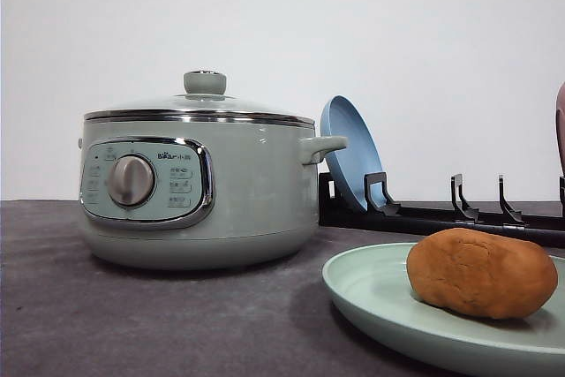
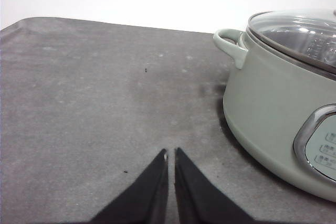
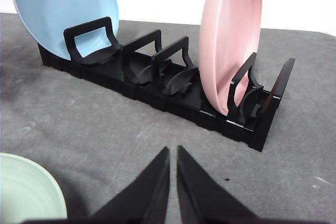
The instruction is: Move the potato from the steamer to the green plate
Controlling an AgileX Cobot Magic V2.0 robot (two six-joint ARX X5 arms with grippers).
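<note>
Both grippers, left (image 2: 171, 153) and right (image 3: 173, 150), show fingers pressed together, empty. The potato (image 1: 481, 273) rests on the green plate (image 1: 371, 293), apart from either; steamer (image 1: 199, 187) lidded. Transfer appears complete; nothing further needed.

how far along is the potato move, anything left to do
It looks done. The potato lies on the green plate, and the steamer sits beside it with its lid on. Nothing is in hand: the left end effector and right end effector are both shut and empty above the table. Nothing visible remains.
</note>
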